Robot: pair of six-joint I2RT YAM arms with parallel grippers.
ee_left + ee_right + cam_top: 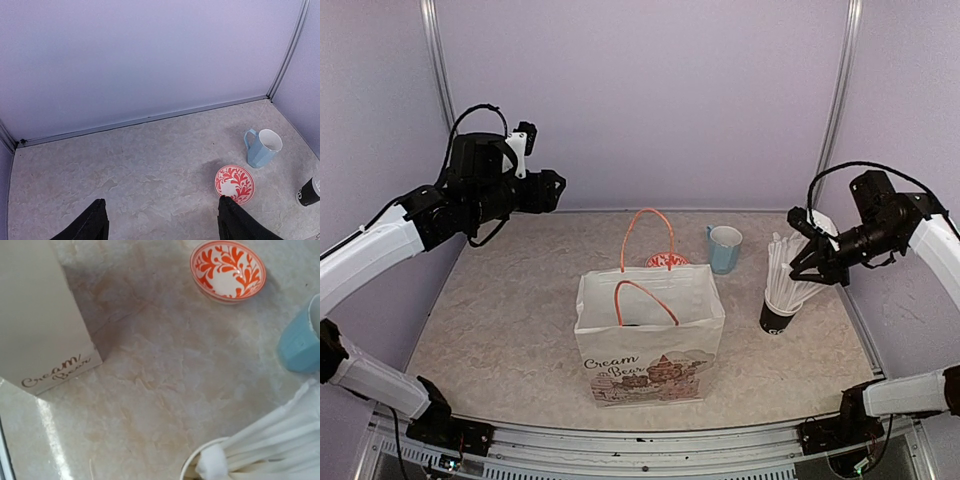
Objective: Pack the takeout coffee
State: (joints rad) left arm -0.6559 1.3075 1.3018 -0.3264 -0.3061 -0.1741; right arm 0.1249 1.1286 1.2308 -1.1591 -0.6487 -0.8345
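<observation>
Two white-and-black arms reach in from the near edge, the left arm (380, 250) raised high over the table's far left corner, the right arm (940, 245) bent in over the right side. One white paper bag (650, 345) printed "Cream Bear" stands upright near the middle front, its mouth open and its two orange handles (648, 240) up. One dark cup (777, 317) of white straws (785, 270) stands to the bag's right. One light blue mug (725, 248) stands behind the bag, and just to its left lies one small red-patterned bowl (234, 183). The takeout coffee cups show in no view; whether they are inside the bag cannot be told. The left gripper (161, 200) has its fingers spread wide with nothing between them. The right gripper (810, 265) hangs just above the straws; how far apart its fingers are cannot be told. The table (500, 320) is a pale beige marbled surface, closed in by plain lilac walls (640, 100) with metal corner rails (840, 90).
</observation>
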